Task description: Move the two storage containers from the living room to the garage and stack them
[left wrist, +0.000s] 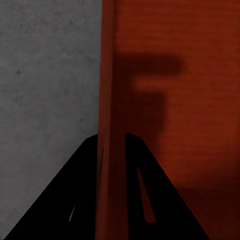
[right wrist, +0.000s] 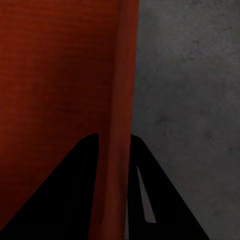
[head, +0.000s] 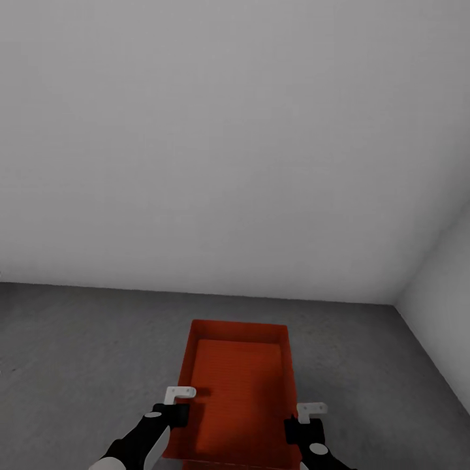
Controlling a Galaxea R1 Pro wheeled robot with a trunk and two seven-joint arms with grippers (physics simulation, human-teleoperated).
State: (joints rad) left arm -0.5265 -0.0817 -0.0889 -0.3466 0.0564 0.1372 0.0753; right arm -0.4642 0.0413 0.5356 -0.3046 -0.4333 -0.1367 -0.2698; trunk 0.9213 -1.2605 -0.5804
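Where each wall passes between the fingers:
Left gripper (left wrist: 111,142): clamped astride storage container (head: 238,391) wall.
Right gripper (right wrist: 114,142): likewise, opposite wall.
Floor (head: 85,352): grey concrete.

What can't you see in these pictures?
- Head view: the bin's near end is cut off by the bottom edge.
- Head view: whether the bin rests on the floor or hangs just above it; its own body hides that.
- Left wrist view: the bin wall hides where the left gripper's fingertips meet it.
- Right wrist view: the same for the right gripper.
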